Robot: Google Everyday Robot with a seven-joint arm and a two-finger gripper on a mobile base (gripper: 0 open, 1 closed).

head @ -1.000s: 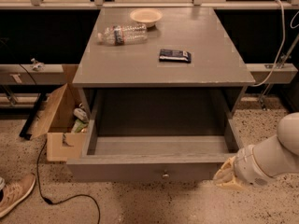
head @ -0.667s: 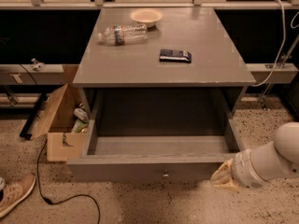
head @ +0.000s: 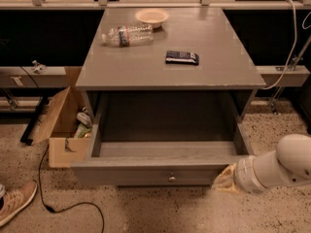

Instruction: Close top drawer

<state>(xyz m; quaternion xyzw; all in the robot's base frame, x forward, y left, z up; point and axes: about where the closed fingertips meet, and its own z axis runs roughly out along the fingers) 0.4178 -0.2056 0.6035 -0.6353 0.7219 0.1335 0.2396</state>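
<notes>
I am seeing the fingers [head: 224, 179] pressing together into one tan wedge; the gripper [head: 217, 183] is hanging low at the right end of the top drawer [head: 136, 174] front, well away from its knob [head: 171, 178]; the drawer is standing pulled far out of the bench [head: 218, 72]; a bottle [head: 127, 34], a bowl [head: 152, 17] and a dark packet [head: 181, 57] are lying on top; a cardboard box [head: 60, 130] is sitting at the left.

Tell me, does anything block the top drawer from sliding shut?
Nothing visible does. The top drawer is pulled out and looks empty inside; its path back shows no object. The gripper is at its front right corner.
</notes>
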